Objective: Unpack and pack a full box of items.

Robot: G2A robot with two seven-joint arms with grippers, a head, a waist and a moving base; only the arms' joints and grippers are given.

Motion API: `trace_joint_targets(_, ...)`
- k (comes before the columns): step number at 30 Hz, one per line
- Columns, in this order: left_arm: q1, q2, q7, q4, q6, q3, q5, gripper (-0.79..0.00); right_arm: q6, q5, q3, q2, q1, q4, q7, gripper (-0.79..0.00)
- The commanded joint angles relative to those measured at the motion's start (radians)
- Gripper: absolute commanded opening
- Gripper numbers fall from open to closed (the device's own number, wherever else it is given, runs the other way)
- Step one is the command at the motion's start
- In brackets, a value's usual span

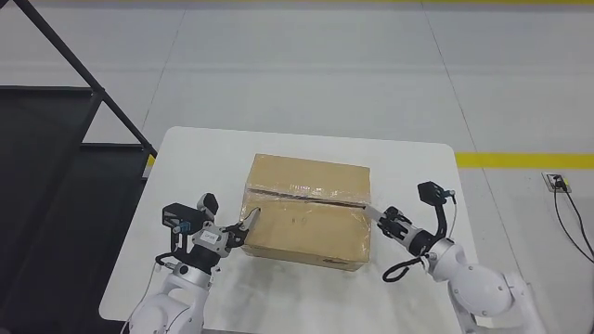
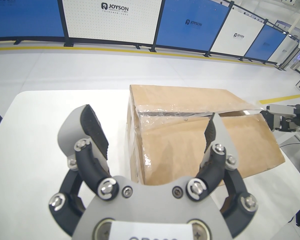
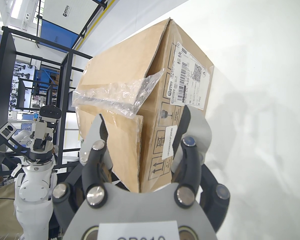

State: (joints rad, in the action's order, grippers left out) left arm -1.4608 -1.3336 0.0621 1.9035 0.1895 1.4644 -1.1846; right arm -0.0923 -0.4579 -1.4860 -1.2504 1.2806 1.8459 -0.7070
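Note:
A brown cardboard box (image 1: 306, 209) lies in the middle of the white table (image 1: 186, 162). Its top seam carries clear tape (image 3: 115, 93) that is crumpled and partly lifted, and the flaps gape slightly along the seam (image 2: 175, 113). My left gripper (image 1: 243, 224) stands open at the box's left end, one fingertip (image 2: 215, 126) over the top near the seam and the other off to the side. My right gripper (image 1: 379, 218) stands open at the right end, with the labelled end's edge (image 3: 150, 136) between its fingers. In the left wrist view, the right gripper (image 2: 277, 119) sits beside the loose tape end.
A black metal frame (image 1: 83, 83) stands off the table's left side. A cable (image 1: 566, 213) lies on the floor to the right. Bare table surface lies behind the box and along its left side (image 2: 52, 106).

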Motion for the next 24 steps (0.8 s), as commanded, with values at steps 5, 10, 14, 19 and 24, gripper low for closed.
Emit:
trace_joint_targets(5,0.0,0.002,-0.002,0.001,-0.003,-0.002,-0.001,0.0,-0.001,0.008,-0.026,0.005,0.016,0.015,0.03,-0.182)
trace_joint_targets(10,-0.005,0.004,-0.006,0.006,-0.008,-0.002,-0.002,0.0,0.077,0.046,-0.09,0.009,0.069,0.094,0.129,0.0)
trace_joint_targets(14,-0.014,0.005,-0.016,0.012,-0.01,0.004,0.002,0.0,0.222,0.054,-0.104,0.014,0.094,0.153,0.172,0.0)
trace_joint_targets(19,-0.038,0.006,-0.072,0.031,-0.016,0.015,0.013,0.0,0.289,0.168,-0.041,0.017,-0.016,0.08,0.035,0.0)
trace_joint_targets(24,-0.09,0.005,-0.213,0.066,-0.037,0.045,0.024,0.0,0.261,0.437,-0.013,0.024,-0.207,-0.114,-0.233,-0.785)
